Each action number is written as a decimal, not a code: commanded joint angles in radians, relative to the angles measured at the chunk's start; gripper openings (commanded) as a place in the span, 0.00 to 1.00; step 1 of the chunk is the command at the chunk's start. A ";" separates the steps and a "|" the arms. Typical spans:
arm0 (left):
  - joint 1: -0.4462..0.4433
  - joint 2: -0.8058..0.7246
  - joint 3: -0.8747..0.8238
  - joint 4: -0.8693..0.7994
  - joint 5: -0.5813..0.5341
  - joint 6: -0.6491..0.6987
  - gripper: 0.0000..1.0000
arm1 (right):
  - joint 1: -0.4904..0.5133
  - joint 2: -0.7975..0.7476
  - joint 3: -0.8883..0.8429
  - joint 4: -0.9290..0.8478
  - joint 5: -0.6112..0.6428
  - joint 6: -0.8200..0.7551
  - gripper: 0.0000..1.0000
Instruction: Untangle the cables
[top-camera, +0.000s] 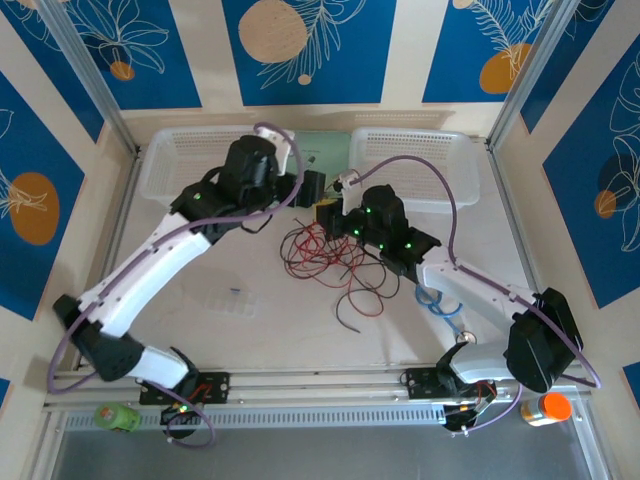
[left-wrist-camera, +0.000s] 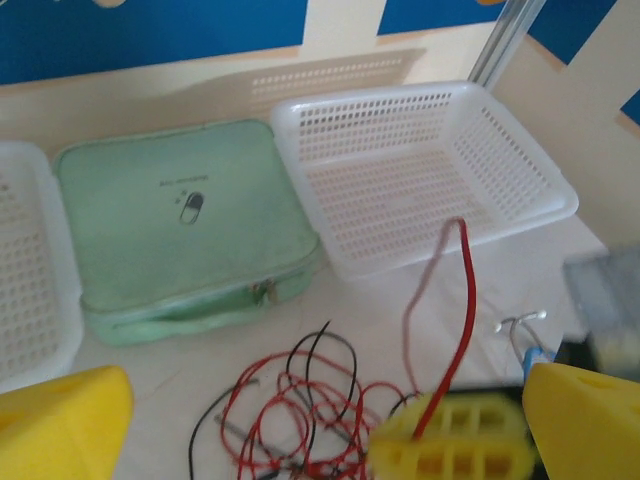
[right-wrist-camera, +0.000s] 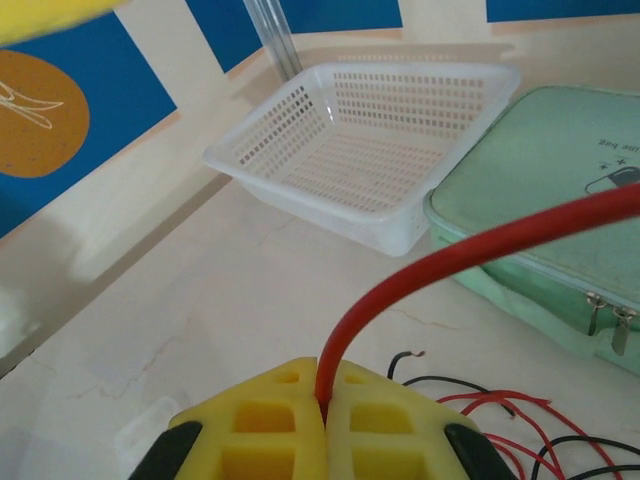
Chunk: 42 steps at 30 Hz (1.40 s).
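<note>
- Left basket (top-camera: 185, 160): white, perforated, at the table's far left, well apart from the cables.
- Left gripper (left-wrist-camera: 325, 410): yellow fingers (left-wrist-camera: 65, 420) stood wide apart and held nothing. The right gripper's pads showed in the gap between them, and the tangle lay on the table well below that gap.
- Pouch (left-wrist-camera: 180, 215): pale green with a zip, flat between the two baskets, just behind the tangle.
- Cables (top-camera: 325, 262): a loose red and black tangle at mid-table, well below both grippers. One red strand trailed toward the near edge.
- Red cable (right-wrist-camera: 470, 250): rose out of the closed pads and arched away above the pouch.
- Right gripper (right-wrist-camera: 325, 415): yellow pads (right-wrist-camera: 255, 430) were pressed together, pinching the red cable at their seam. The rest of the tangle lay well below them on the table.
- Right basket (top-camera: 420, 160): white, perforated, at the far right.
</note>
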<state>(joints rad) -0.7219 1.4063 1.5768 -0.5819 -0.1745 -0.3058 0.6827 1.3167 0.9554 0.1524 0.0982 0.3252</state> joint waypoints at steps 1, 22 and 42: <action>0.038 -0.105 -0.143 0.022 -0.017 0.014 1.00 | -0.005 -0.033 0.061 -0.072 0.040 0.023 0.00; 0.035 -0.064 -0.717 0.749 0.336 -0.235 0.81 | 0.000 -0.066 0.234 -0.320 0.096 0.139 0.00; 0.030 0.080 -0.771 0.941 0.424 -0.297 0.88 | 0.018 -0.031 0.268 -0.330 0.115 0.220 0.00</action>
<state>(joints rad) -0.6846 1.4425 0.7898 0.2665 0.2539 -0.5789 0.6884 1.2942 1.1843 -0.1818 0.2035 0.5175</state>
